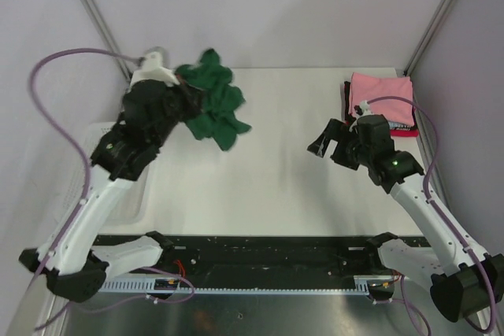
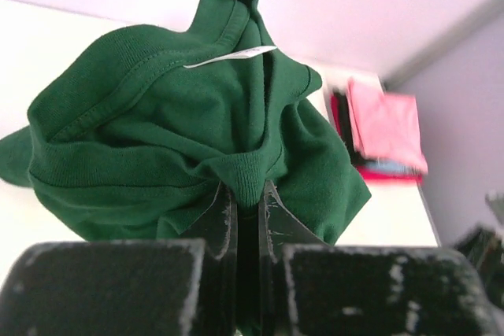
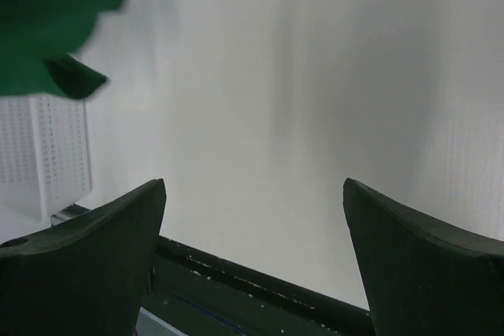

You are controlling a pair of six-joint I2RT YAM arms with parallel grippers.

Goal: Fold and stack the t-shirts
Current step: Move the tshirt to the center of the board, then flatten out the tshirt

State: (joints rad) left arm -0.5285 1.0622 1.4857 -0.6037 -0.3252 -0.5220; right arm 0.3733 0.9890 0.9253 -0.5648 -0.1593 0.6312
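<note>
Top external view: a dark green t-shirt (image 1: 213, 104) is bunched into a crumpled lump held up in the air by the left claw, well above the back left of the bench (image 1: 299, 194), with its loose lobes spreading toward the middle.
Left claw (image 2: 246, 208): closed tight on a fold of the green cloth, with a ribbed hem edge pinched between the two fingers.
Right claw (image 3: 252, 194): jaws spread wide with nothing between them, over the right half of the bench just in front of the folded stack (image 1: 382, 94).
Stack: a pink tee lies on top with red and black edges under it, at the back right corner close to the bench's right edge.
Shirt detail: a white neck tag (image 2: 232, 55) pokes out near the top, and double-stitched seams curve over the lump.
Open room: white bench surface shows between the green shirt and the stack — the two are well apart.
Edges: a white mesh basket (image 3: 47, 147) sits at the left, below the green cloth in the right wrist view. Grey frame posts (image 1: 94, 13) rise at the back corners.
Materials: soft matte knit cloth, a smooth pale bench, a perforated plastic basket and black claw fingers — scuffed along their edges.
</note>
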